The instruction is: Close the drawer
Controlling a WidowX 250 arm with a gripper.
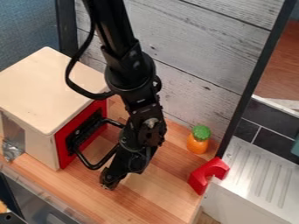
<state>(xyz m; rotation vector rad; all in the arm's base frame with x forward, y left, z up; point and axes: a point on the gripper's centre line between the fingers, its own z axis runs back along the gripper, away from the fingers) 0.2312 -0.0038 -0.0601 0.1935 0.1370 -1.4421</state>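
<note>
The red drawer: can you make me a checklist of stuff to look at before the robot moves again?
1. Gripper on the outer side of the black handle, where a push might work: ok.
2. Gripper against the red front: not ok, it hangs out over the wooden counter.
3. Arm touching the handle: cannot tell, the arm covers part of it.
4. Orange toy with the green top away from the drawer: ok, it stands near the back wall.
5. Red arch block away from the drawer: ok, it is by the white sink unit.
6. Drawer shut all the way: cannot tell.
</note>
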